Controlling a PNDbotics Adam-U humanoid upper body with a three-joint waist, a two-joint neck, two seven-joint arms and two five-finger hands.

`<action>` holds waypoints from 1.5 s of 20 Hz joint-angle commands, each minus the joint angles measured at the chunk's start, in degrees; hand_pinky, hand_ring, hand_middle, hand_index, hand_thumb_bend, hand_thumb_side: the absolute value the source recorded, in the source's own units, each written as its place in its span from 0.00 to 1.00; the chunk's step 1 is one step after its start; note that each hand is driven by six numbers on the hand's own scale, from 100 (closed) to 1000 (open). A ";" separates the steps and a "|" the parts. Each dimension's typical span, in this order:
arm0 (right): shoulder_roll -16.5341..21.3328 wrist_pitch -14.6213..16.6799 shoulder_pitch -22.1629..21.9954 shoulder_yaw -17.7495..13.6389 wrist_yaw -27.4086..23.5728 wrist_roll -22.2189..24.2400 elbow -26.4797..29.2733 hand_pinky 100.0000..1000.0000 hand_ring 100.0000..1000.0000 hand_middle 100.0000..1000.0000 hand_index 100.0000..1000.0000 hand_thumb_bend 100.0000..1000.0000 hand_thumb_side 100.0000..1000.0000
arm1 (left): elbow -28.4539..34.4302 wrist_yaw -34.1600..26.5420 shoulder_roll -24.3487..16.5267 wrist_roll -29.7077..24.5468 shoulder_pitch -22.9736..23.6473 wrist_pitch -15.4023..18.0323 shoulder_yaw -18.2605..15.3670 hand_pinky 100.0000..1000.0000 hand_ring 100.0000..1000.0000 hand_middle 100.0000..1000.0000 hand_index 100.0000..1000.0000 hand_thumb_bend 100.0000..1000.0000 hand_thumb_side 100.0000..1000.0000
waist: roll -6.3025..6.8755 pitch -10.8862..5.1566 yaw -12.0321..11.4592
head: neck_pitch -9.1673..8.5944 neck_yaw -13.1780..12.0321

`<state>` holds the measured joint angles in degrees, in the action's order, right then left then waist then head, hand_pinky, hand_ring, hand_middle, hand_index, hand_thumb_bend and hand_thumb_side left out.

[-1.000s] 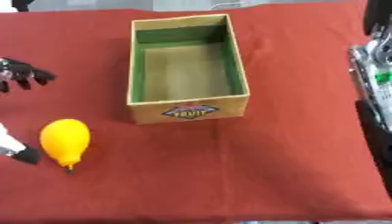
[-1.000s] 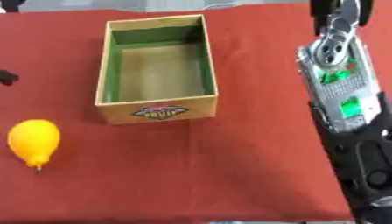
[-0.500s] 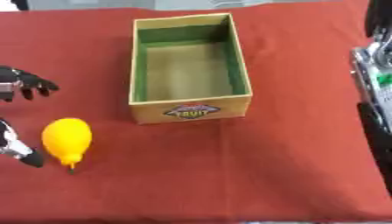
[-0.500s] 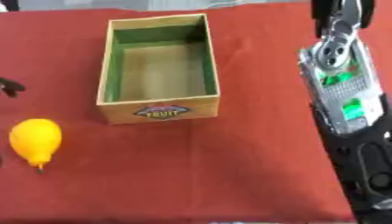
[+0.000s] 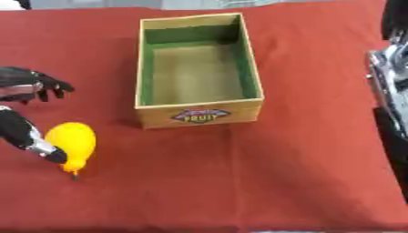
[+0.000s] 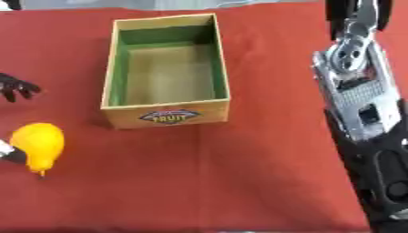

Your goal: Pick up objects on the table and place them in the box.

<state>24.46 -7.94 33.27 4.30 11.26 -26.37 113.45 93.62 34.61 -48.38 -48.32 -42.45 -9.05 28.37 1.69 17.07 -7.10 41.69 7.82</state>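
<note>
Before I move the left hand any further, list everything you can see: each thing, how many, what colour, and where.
Box: one, tan outside with a green lining and a FRUIT label on its near wall, upper middle of the table, nothing inside it.
Yellow fruit: one, yellow, pear-shaped with its narrow end toward the near edge, near the left edge of the table, left of and nearer than the box.
Tablecloth: one, red, covering the whole table.
Left hand: black, at the left edge, fingers curled above the fruit and the thumb beside the fruit's left side, not closed round it.
Right arm: silver and black, along the right edge; its hand shows at the top right.
</note>
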 commanded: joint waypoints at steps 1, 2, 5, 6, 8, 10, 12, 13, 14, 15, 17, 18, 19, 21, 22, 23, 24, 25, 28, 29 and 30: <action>0.86 -0.07 0.78 -0.24 -0.31 0.09 1.14 0.82 0.76 0.65 0.86 0.00 1.00 | -0.33 -0.10 -0.66 -0.11 -1.15 0.39 0.11 0.65 0.77 0.79 0.97 0.90 0.51 | 0.06 -0.80 -0.10 | -0.47 -0.13; 0.87 -0.11 0.76 -0.25 -0.34 0.10 1.14 0.82 0.76 0.65 0.86 0.00 1.00 | -0.39 -0.26 -0.53 -0.14 -1.22 0.43 0.26 0.65 0.77 0.78 0.96 0.90 0.51 | 0.07 -0.77 -0.12 | -0.48 -0.13; 0.86 -0.10 0.78 -0.26 -0.38 0.12 1.14 0.82 0.76 0.65 0.86 0.00 1.00 | -0.60 -0.31 -0.23 -0.05 -1.25 0.37 0.86 0.65 0.76 0.74 0.93 0.91 0.50 | 0.11 -0.72 -0.11 | -0.49 -0.14; 0.86 -0.08 0.78 -0.27 -0.38 0.11 1.14 0.82 0.76 0.65 0.86 0.00 1.00 | -0.70 -0.24 -0.15 0.01 -1.23 0.33 1.05 0.65 0.76 0.73 0.92 0.91 0.50 | 0.11 -0.71 -0.09 | -0.51 -0.14; 0.84 -0.07 0.77 -0.30 -0.43 0.09 1.14 0.82 0.76 0.65 0.86 0.00 1.00 | -0.76 0.28 -0.02 0.18 -1.17 0.44 1.37 0.64 0.75 0.72 0.89 0.90 0.50 | 0.11 -0.67 -0.07 | -0.56 -0.11; 0.82 -0.04 0.76 -0.30 -0.49 0.09 1.14 0.82 0.76 0.65 0.86 0.00 1.00 | -0.74 1.24 0.02 0.34 -1.22 0.71 1.51 0.64 0.75 0.71 0.86 0.89 0.50 | 0.12 -0.65 -0.08 | -0.59 -0.12; 0.77 -0.01 0.72 -0.29 -0.55 0.10 1.14 0.82 0.76 0.65 0.86 0.00 1.00 | -0.86 2.48 0.07 0.32 -1.31 1.08 1.61 0.63 0.74 0.69 0.84 0.88 0.50 | 0.14 -0.63 -0.11 | -0.64 -0.15; 0.78 0.00 0.71 -0.28 -0.58 0.11 1.14 0.82 0.76 0.65 0.86 0.00 1.00 | -0.99 3.10 0.11 0.25 -1.34 1.33 1.66 0.62 0.74 0.69 0.82 0.86 0.50 | 0.14 -0.62 -0.13 | -0.71 -0.16; 0.79 0.02 0.71 -0.28 -0.60 0.12 1.14 0.82 0.76 0.65 0.86 0.00 1.00 | -1.15 3.65 0.17 0.18 -1.36 1.61 1.71 0.63 0.74 0.69 0.82 0.86 0.50 | 0.14 -0.61 -0.13 | -0.76 -0.17; 0.78 0.03 0.72 -0.30 -0.61 0.12 1.14 0.82 0.76 0.65 0.86 0.00 1.00 | -1.38 4.05 0.24 0.05 -1.34 1.89 1.79 0.62 0.74 0.67 0.80 0.84 0.50 | 0.13 -0.59 -0.13 | -0.78 -0.18; 0.77 0.04 0.72 -0.31 -0.63 0.11 1.14 0.82 0.76 0.65 0.86 0.00 1.00 | -1.95 4.41 0.45 -0.31 -1.34 2.37 2.01 0.62 0.73 0.67 0.80 0.83 0.50 | 0.10 -0.55 -0.11 | -0.82 -0.20; 0.77 0.04 0.72 -0.31 -0.65 0.11 1.14 0.82 0.76 0.65 0.86 0.00 1.00 | -2.24 4.42 0.58 -0.46 -1.36 2.54 2.13 0.62 0.73 0.66 0.80 0.82 0.50 | 0.08 -0.53 -0.10 | -0.83 -0.21; 0.77 0.04 0.73 -0.32 -0.66 0.11 1.14 0.82 0.76 0.65 0.86 0.00 1.00 | -2.50 4.46 0.68 -0.59 -1.38 2.67 2.24 0.61 0.73 0.66 0.80 0.81 0.50 | 0.06 -0.49 -0.08 | -0.85 -0.19; 0.77 0.06 0.77 -0.32 -0.70 0.10 1.14 0.82 0.76 0.65 0.86 0.00 1.00 | -3.02 4.69 0.83 -0.84 -1.41 2.89 2.43 0.61 0.72 0.67 0.80 0.80 0.49 | 0.02 -0.44 -0.04 | -0.88 -0.18; 0.77 0.06 0.79 -0.32 -0.72 0.09 1.14 0.82 0.76 0.65 0.86 0.00 1.00 | -3.28 4.79 0.89 -0.96 -1.42 3.00 2.49 0.61 0.72 0.67 0.80 0.80 0.49 | 0.00 -0.41 -0.03 | -0.88 -0.20; 0.77 0.06 0.79 -0.33 -0.74 0.09 1.14 0.82 0.76 0.65 0.86 0.00 1.00 | -3.52 4.79 0.98 -1.06 -1.41 3.07 2.52 0.60 0.71 0.65 0.79 0.78 0.49 | -0.01 -0.38 -0.02 | -0.89 -0.23; 0.77 0.05 0.77 -0.35 -0.75 0.07 1.14 0.82 0.76 0.65 0.86 0.00 1.00 | -3.77 4.71 1.09 -1.14 -1.42 3.11 2.56 0.60 0.70 0.65 0.79 0.78 0.49 | -0.02 -0.34 -0.01 | -0.90 -0.25; 0.75 0.05 0.77 -0.36 -0.77 0.05 1.14 0.82 0.76 0.65 0.86 0.00 1.00 | -4.03 4.55 1.22 -1.20 -1.42 3.13 2.64 0.58 0.68 0.63 0.78 0.76 0.48 | -0.04 -0.30 0.00 | -0.92 -0.24; 0.77 0.06 0.83 -0.38 -0.80 0.01 1.14 0.82 0.76 0.65 0.86 0.00 1.00 | -4.83 4.00 1.58 -1.10 -1.49 2.97 2.80 0.56 0.66 0.61 0.77 0.73 0.47 | -0.11 -0.23 0.02 | -0.95 -0.23; 0.77 0.05 0.83 -0.41 -0.80 -0.02 1.14 0.82 0.76 0.65 0.86 0.00 1.00 | -5.06 3.85 1.68 -0.93 -1.51 2.87 2.83 0.55 0.64 0.59 0.76 0.71 0.46 | -0.12 -0.22 0.03 | -0.95 -0.22; 0.76 0.05 0.82 -0.42 -0.81 -0.05 1.14 0.82 0.76 0.65 0.86 0.00 1.00 | -5.24 3.80 1.76 -0.72 -1.55 2.78 2.87 0.55 0.64 0.59 0.75 0.70 0.45 | -0.13 -0.21 0.05 | -0.97 -0.21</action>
<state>24.46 -7.98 33.27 4.29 10.72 -26.35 113.45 88.34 38.58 -45.77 -49.26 -42.96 -6.17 31.55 1.60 17.85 -7.05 41.21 7.71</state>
